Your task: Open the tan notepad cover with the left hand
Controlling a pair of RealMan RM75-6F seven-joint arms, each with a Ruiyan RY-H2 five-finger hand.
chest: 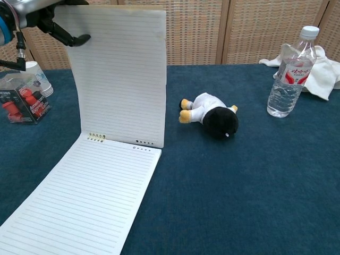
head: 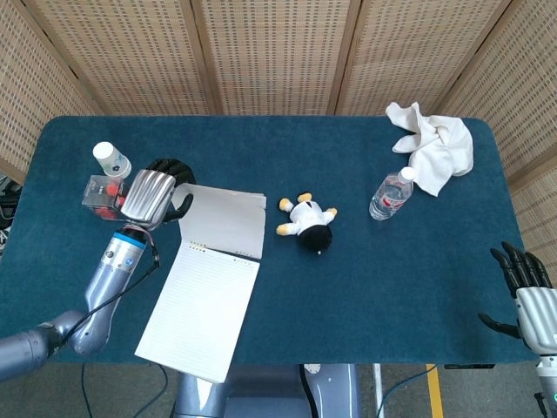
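Note:
The notepad (head: 202, 309) (chest: 82, 199) lies open at the table's front left, its lined page facing up. Its cover (head: 224, 219) (chest: 119, 74) stands lifted past upright from the binding; I see only its lined inner side. My left hand (head: 155, 196) (chest: 45, 13) grips the cover's top left edge, high above the table. My right hand (head: 526, 292) hangs at the front right edge with fingers spread, holding nothing; the chest view does not show it.
A plush penguin (head: 306, 222) (chest: 212, 116) lies mid-table right of the cover. A water bottle (head: 390, 193) (chest: 289, 74) and a white cloth (head: 433, 148) sit at the back right. A paper cup (head: 111, 160) and a clear box (head: 108, 197) (chest: 21, 103) stand by the left hand.

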